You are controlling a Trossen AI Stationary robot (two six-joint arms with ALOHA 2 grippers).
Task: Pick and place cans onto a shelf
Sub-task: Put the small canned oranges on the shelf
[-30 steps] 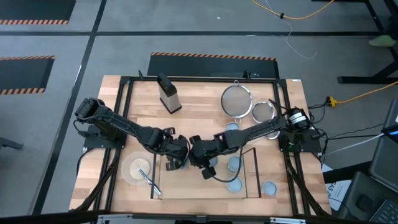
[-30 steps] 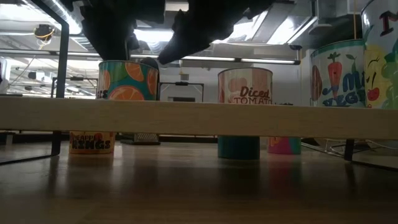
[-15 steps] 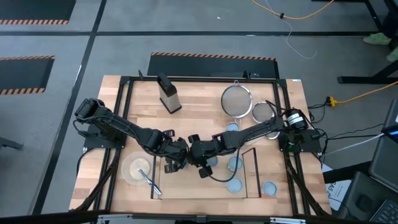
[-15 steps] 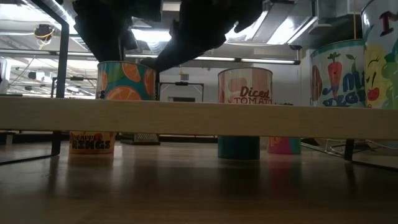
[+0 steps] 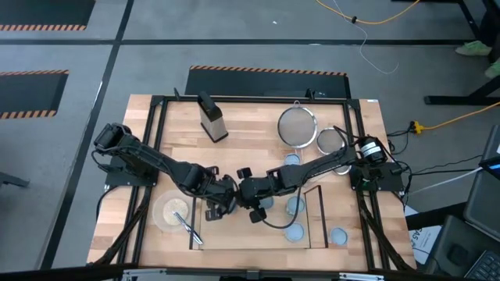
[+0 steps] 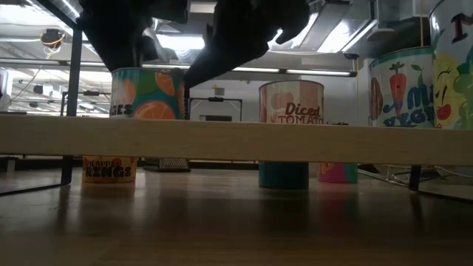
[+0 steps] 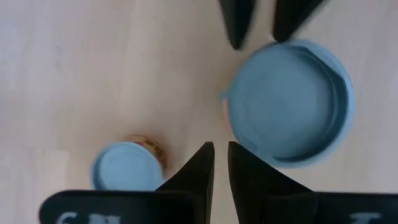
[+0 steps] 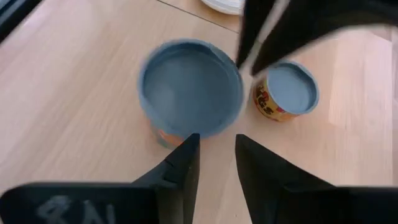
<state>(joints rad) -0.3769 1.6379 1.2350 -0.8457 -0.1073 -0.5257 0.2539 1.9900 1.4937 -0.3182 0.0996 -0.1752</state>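
Wooden table with a black frame, workshop room behind it. Closest to the low camera is the front edge of the shelf, a pale board running right across above the table top. Standing upright on it is the orange-print can, long axis straight up, blue lid facing both wrist cameras. Both arms come down on it from above, so this is all about who's lined up with that lid. The left gripper has its fingers nearly pressed together, just a slit between them, nothing in them, and the lid sits off to one side of its line rather than dead ahead. The right gripper is spread a bit and also empty, with the lid's rim just past its fingertips, so I'd call the right arm the nearer and better aimed of the two. That said, its gap looks narrower than the lid, so it would have to spread more before any grab. Honestly, this can looks placed already, so I reckon the next move is more likely backing off straight up without clipping it. Lower down, beyond the board, a small "KINGS" can sits on the table. Further along the shelf are the diced tomato can and a veggie can.
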